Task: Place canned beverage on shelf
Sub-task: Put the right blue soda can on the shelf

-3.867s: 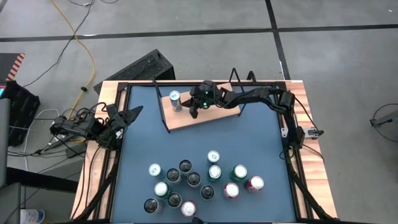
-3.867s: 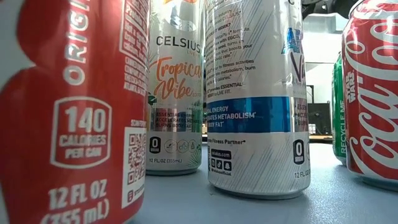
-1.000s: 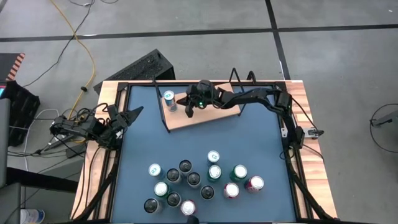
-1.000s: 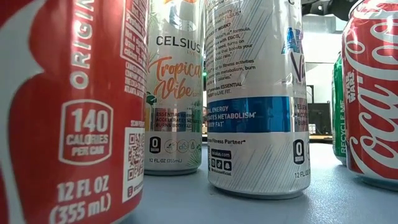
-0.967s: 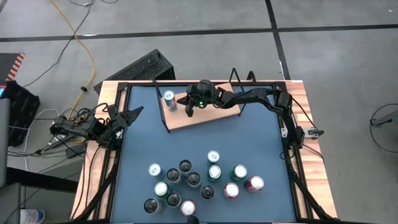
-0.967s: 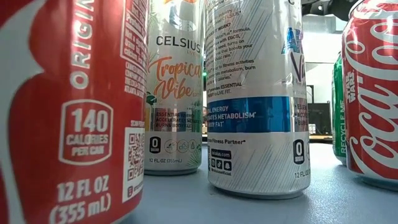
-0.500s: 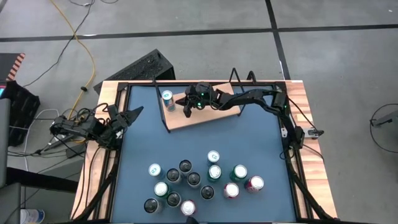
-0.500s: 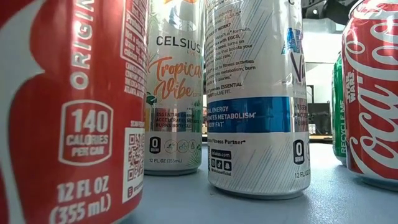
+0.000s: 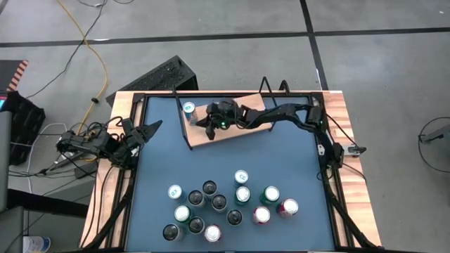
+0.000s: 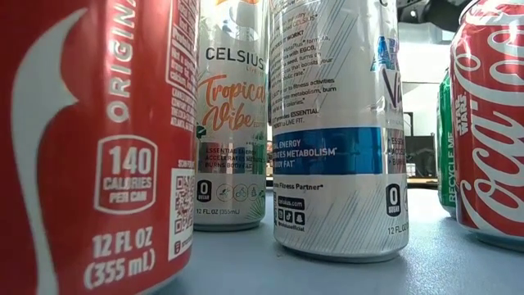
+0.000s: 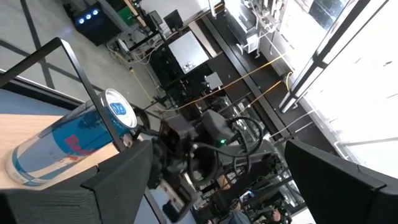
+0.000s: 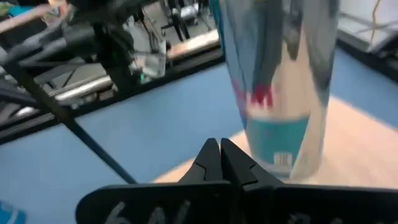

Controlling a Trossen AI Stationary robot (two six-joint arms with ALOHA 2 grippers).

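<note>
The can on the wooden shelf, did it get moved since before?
Yes. The can slid toward the shelf's left end, near the black wire frame; the shut right claw sits beside it.

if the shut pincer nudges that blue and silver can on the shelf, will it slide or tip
The blue and silver can stands upright, tall and slim, so a high push would probably tip it. Its glossy metal on the smooth wooden shelf suggests a low nudge from the right pincer slides it. Once toppled, it would likely roll.

Blue table (image 9: 281,161): cluster of cans (image 9: 225,207), wooden shelf (image 9: 242,130) bearing one can (image 9: 188,109).
</note>
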